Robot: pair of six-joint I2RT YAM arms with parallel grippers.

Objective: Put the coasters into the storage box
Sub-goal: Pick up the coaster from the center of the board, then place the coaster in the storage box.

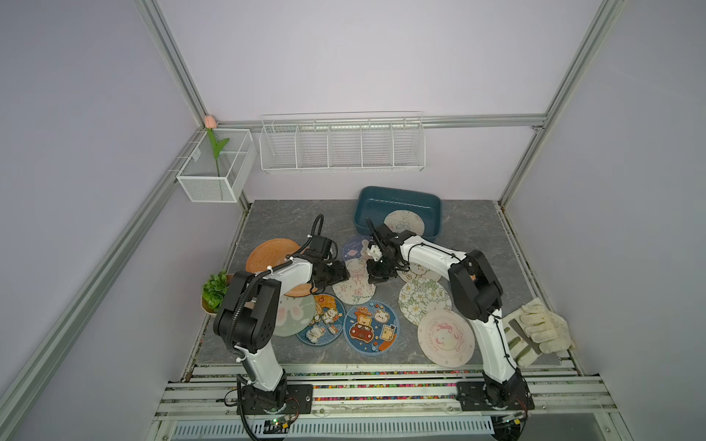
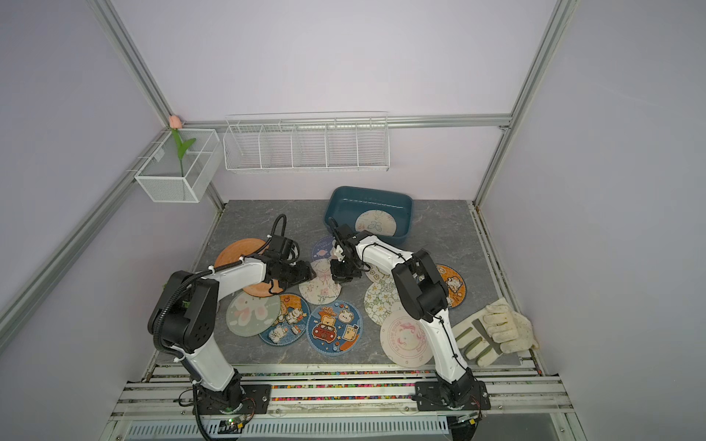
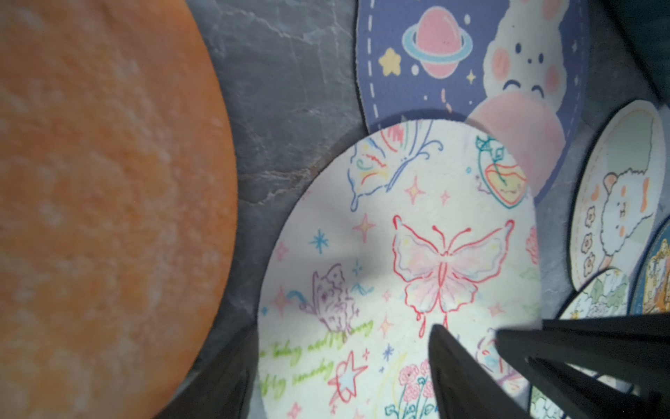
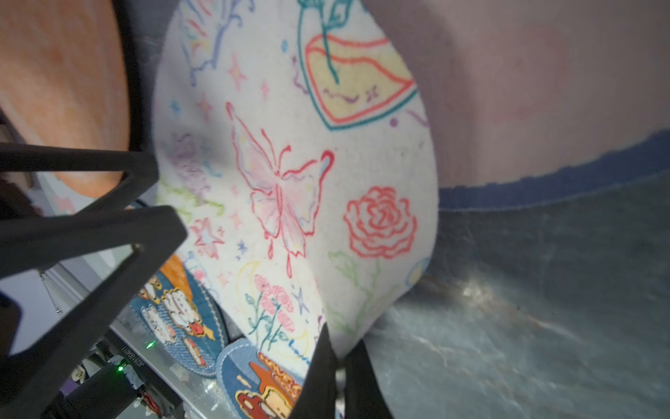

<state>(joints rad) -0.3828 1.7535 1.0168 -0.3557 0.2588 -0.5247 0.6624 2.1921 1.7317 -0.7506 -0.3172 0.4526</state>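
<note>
"As I read the table from its left side, (a) is a potted plant (image 1: 215,288). Just behind it lies (b), a plain textured orange coaster (image 1: 267,256), partly under my left arm. Nearer the front is (c), a pale green rabbit coaster (image 1: 296,319)," I report.

"And your left claw?"

"(d) is the left gripper (image 1: 339,272), low between (b) and (e), the cream butterfly coaster (image 1: 355,290). Its fingers are spread apart and I see nothing pinched in them. Green cursive crosses (e) in the left wrist view, too blurred for me to read. In front of (e) lie (f), a blue bear coaster (image 1: 323,324), and (g), a blue car coaster (image 1: 371,329). Behind (e), and overlapped by it, is (h), a planet coaster (image 1: 355,246)."

"The right claw?"

"(i) is the right gripper (image 1: 376,278), clamped tight on the rim of (e). In the right wrist view, that rim curls up off the table at the pinch."

"Where is the box?"

"(j) is the dark teal storage box (image 1: 397,200), at the back of the table, right of centre and just beyond my right wrist. One cream line-drawn coaster (image 1: 410,221) lies flat inside it. Further right come (k), a white-flower coaster (image 1: 422,301), and (l), a lettered coaster (image 1: 445,340) with a pink ring of text. One arc seems to read RAINBOW, and I cannot make out the rest. (m), an orange bear coaster (image 2: 454,286), shows behind my right arm in a top view. (n), the white work gloves (image 1: 540,328), lie at the right edge."
</note>
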